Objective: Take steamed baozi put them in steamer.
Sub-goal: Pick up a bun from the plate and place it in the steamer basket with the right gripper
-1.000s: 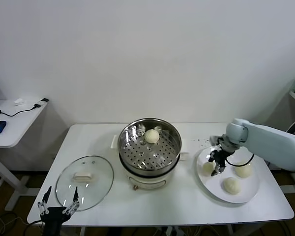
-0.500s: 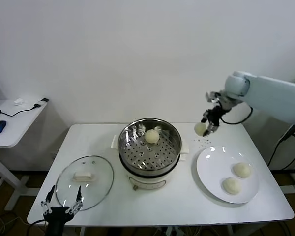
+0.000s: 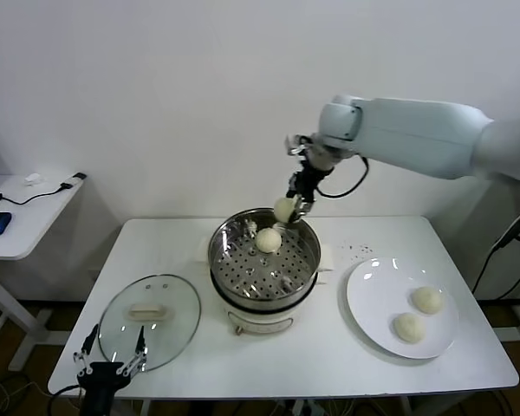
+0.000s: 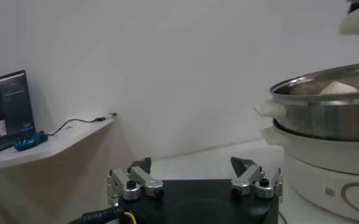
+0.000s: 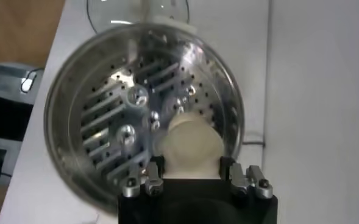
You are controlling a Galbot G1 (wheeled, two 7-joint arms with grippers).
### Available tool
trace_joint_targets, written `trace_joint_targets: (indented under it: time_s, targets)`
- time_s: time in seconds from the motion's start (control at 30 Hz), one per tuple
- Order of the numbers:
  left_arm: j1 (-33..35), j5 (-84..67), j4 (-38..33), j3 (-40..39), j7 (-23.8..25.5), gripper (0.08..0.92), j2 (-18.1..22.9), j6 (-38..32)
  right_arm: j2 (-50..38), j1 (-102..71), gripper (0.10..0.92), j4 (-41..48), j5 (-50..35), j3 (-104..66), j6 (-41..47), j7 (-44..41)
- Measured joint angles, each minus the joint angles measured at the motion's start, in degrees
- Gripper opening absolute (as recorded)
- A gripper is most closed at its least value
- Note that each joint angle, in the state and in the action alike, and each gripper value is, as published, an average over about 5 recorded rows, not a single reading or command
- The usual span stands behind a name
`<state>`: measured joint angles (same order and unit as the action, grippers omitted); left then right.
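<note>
My right gripper is shut on a cream-white baozi and holds it in the air above the far rim of the steel steamer. The right wrist view shows that baozi between the jaws, over the perforated floor. One baozi lies inside the steamer at the back. Two more baozi lie on the white plate at the right. My left gripper is open and empty, parked low at the table's front left corner.
A round glass lid with a white handle lies on the table left of the steamer. A side desk with a blue mouse stands at the far left. The steamer's white base shows close beside the left wrist.
My right gripper lifted a baozi off the plate and carried it left, up over the steamer's far rim. Two baozi are left on the plate. The left arm has not moved.
</note>
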<state>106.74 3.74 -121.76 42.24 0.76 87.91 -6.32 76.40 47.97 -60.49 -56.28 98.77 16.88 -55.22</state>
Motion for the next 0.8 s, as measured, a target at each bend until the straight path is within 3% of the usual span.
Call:
trace_joint_targets:
  time_s: [0.33, 0.8]
  targets:
    - [0.75, -0.05, 0.6, 0.46, -0.32, 0.823, -0.68, -0.61, 7.2, -4.93, 0.585, 0.89, -1.94, 0.64, 1.93, 3.97]
    - [1.39, -0.37, 1.56, 0.97, -0.49, 0.823, -0.87, -1.02, 9.84, -10.06, 0.614, 2.23, -2.19, 1.1, 3.03, 6.65]
